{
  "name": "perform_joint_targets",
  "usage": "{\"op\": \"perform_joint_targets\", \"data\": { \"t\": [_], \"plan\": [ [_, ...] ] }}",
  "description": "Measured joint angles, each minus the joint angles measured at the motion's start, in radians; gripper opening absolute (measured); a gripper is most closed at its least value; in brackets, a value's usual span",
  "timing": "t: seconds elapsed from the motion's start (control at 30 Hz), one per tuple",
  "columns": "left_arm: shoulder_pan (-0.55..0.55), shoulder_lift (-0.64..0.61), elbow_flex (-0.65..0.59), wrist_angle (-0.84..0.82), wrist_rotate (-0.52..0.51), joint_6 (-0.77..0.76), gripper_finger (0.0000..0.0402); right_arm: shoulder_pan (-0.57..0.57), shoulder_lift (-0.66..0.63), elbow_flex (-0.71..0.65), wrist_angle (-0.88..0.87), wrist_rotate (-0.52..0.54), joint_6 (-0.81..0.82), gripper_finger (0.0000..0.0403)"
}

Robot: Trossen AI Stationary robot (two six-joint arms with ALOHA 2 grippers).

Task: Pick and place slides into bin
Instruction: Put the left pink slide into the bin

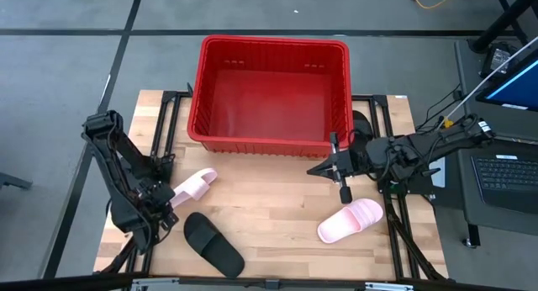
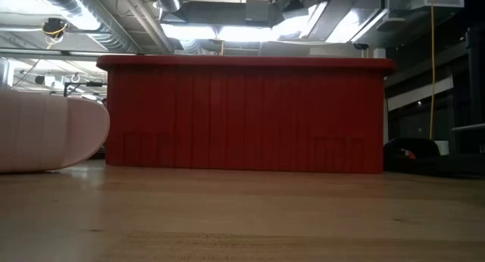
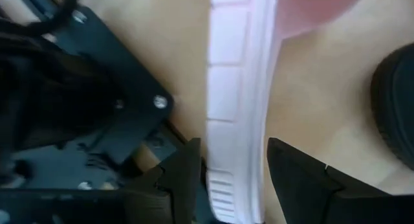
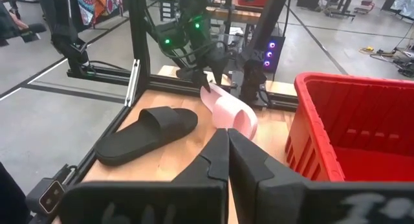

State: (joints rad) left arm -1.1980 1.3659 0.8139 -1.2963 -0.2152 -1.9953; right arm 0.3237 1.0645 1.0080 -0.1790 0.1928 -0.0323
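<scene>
Three slides show on the wooden surface (image 1: 277,198) in the high view: two pale pink and one black. One pink slide (image 1: 195,185) lies near the left edge with the left tool (image 1: 168,193) at its end; the black slide (image 1: 213,243) lies just in front of it, close to the near edge; the second pink slide (image 1: 350,221) lies toward the right front. A dark shape beside the bin's right wall cannot be told. One red bin (image 1: 273,93) stands at the far side, nothing visible inside it. The left wrist view shows what the high view does not: the left tool's fingers (image 3: 178,179) are spread and straddle the pink slide's sole edge, one on each side. The right tool (image 1: 338,166) hangs just before the bin's near right corner, its fingers (image 4: 220,160) pressed together on nothing, as the right wrist view shows. The low view shows the bin's long wall, one pink slide at the left side and a dark shape at the right. The middle of the surface between the slides lies bare.
</scene>
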Motion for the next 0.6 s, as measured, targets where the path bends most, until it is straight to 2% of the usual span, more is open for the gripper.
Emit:
{"op": "perform_joint_targets", "data": {
  "t": [0.13, 0.43, 0.53, 0.6],
  "plan": [
    [0.0, 0.0, -0.04, 0.068, 0.0, 0.0, 0.0171, 0.0, 0.0, 0.0, 0.017, 0.0, -0.002, 0.0006],
    [0.002, 0.0, -0.099, 0.104, 0.001, 0.006, 0.017, 0.0, 0.0, 0.0, 0.06, 0.0, 0.001, 0.0006],
    [0.002, 0.0, -0.105, 0.158, 0.001, 0.024, 0.0154, 0.0, 0.0, 0.0, 0.065, 0.0, 0.001, 0.0006],
    [0.002, 0.0, -0.105, 0.189, 0.001, 0.022, 0.0129, 0.0, 0.0, 0.0, 0.071, 0.0, -0.001, 0.0006]
  ]
}}
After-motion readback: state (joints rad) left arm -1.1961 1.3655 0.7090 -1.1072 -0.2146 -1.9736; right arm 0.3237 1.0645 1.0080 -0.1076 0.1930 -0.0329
